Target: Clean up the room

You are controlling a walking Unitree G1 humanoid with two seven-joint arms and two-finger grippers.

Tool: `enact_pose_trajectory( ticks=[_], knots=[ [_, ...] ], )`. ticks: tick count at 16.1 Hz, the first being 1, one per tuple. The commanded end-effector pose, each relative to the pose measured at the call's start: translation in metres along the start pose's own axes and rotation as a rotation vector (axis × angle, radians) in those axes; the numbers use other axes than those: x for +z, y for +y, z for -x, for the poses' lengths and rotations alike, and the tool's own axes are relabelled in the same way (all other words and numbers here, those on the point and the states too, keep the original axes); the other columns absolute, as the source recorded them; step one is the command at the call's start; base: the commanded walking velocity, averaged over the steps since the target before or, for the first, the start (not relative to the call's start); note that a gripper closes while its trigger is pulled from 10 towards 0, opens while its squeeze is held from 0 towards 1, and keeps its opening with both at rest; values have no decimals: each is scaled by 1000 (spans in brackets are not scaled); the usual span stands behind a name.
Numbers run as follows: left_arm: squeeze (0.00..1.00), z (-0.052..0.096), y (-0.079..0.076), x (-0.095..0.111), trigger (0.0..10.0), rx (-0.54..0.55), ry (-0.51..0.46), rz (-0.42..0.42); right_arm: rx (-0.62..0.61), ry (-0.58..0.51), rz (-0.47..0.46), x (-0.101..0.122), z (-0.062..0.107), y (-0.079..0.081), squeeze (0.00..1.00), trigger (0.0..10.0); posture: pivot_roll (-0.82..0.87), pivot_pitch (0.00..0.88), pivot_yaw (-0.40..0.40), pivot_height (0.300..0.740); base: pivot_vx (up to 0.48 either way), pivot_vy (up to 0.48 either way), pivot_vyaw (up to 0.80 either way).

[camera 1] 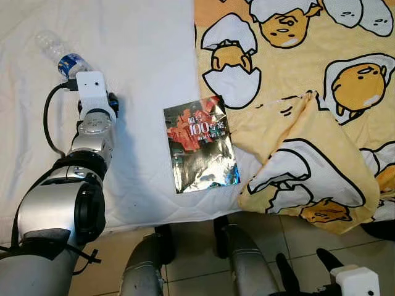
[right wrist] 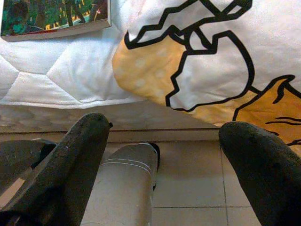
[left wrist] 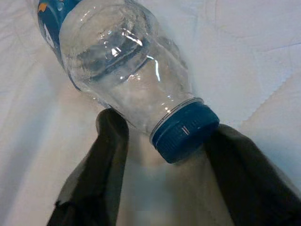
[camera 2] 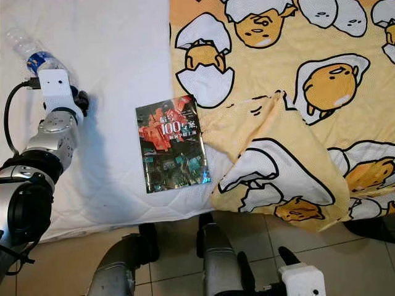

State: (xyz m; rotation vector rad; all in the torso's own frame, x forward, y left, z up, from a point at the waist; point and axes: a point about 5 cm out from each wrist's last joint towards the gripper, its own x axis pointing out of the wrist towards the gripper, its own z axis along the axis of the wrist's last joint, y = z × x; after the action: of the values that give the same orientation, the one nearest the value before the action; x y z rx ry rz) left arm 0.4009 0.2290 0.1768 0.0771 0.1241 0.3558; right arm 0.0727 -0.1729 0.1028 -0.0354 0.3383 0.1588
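On the white bed (camera 1: 142, 74), near its far left part, lies a clear bottle (camera 1: 58, 54) with a blue label and a blue cap (left wrist: 185, 133). The left gripper (left wrist: 162, 165) has its two fingers spread, one on each side of the cap, and nothing is pinched yet. To do this step well, I think the gripper should go a little further forward, so the fingers close on the neck or shoulder and not on the smooth cap, which may slip out. It should close slowly, because the thin plastic looks empty and can roll on the soft sheet.

A book (camera 1: 200, 143) lies near the bed edge, touching a yellow blanket (camera 1: 308, 123).

The right gripper (right wrist: 162, 160) hangs just past the bed edge, higher than the bed top, wide apart and holding nothing.

From the head views the left fingers are hidden behind the wrist, and the far end of the bottle is cut off in the wrist view.
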Motion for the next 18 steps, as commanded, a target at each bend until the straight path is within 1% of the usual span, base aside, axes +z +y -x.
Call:
enact_pose_trajectory(
  ticks=[1, 2, 3, 4, 6, 7, 9, 11, 12, 13, 14, 15, 16, 17, 18],
  knots=[
    [0, 0, 3, -4, 0, 7, 16, 10, -3, 51, -6, -9, 2, -1, 0, 10000, -425, 454, -6, 740, 0, 0, 0],
    [0, 0, 4, -4, 0, 8, 17, 17, -2, 51, -5, -9, 2, -1, 0, 10000, -423, 453, -4, 740, 0, 0, 0],
    [0, -1, 10, -2, 0, 36, 3, 82, 1, 45, -3, -9, -1, 0, 0, 10000, -412, 446, 5, 740, 0, 0, 0],
    [0, -1, 12, 1, 0, 41, -12, 92, 0, 42, -4, -9, -2, 0, 0, 10000, -411, 444, 5, 740, 0, 0, 0],
    [0, -2, 14, 12, 0, 48, -85, 80, 3, 32, -9, -9, -6, 3, 0, 10000, -395, 436, 22, 740, 0, 0, 0],
    [0, -2, 21, 13, 0, 76, -116, 78, 3, 23, -10, -10, -9, 4, 0, 10000, -390, 427, 35, 740, 0, 0, 0],
    [0, 0, 33, 5, 0, 100, -133, 70, -10, 10, -15, -11, -15, 2, 0, 10000, -362, 404, 55, 740, 0, 0, 0],
    [0, 5, 54, -9, 0, 111, -156, 48, -6, -20, -16, -10, -27, 2, 0, 10000, -308, 373, 73, 740, 0, 0, 0],
    [0, 6, 56, -10, 0, 112, -164, 40, -4, -25, -17, -10, -30, 2, 0, 10000, -308, 373, 73, 740, 0, 0, 0],
    [0, 9, 60, -9, 0, 97, -202, 26, 6, -36, -17, -11, -37, 3, 0, 10000, -282, 354, 76, 740, 0, 0, 0],
    [0, 11, 61, -5, 0, 91, -235, 21, 14, -45, -16, -11, -43, 3, 0, 10000, -256, 335, 78, 740, 0, 0, 0],
    [0, 12, 63, -2, 0, 87, -257, 18, 20, -51, -14, -11, -47, 4, 0, 10000, -256, 335, 78, 740, 0, 0, 0],
    [0, 20, 67, 22, 0, 57, -386, -10, 33, -79, -12, -8, -58, 5, 0, 10000, -221, 303, 83, 740, 0, 0, 0],
    [0, 20, 67, 22, 0, 57, -386, -10, 33, -79, -12, -8, -58, 5, 0, 10000, -221, 303, 83, 740, 0, 0, 0],
    [0, 25, 67, 32, 0, 36, -434, -16, 36, -87, -13, -8, -63, 5, 0, 10000, -211, 297, 86, 740, 0, 0, 0]
  ],
)
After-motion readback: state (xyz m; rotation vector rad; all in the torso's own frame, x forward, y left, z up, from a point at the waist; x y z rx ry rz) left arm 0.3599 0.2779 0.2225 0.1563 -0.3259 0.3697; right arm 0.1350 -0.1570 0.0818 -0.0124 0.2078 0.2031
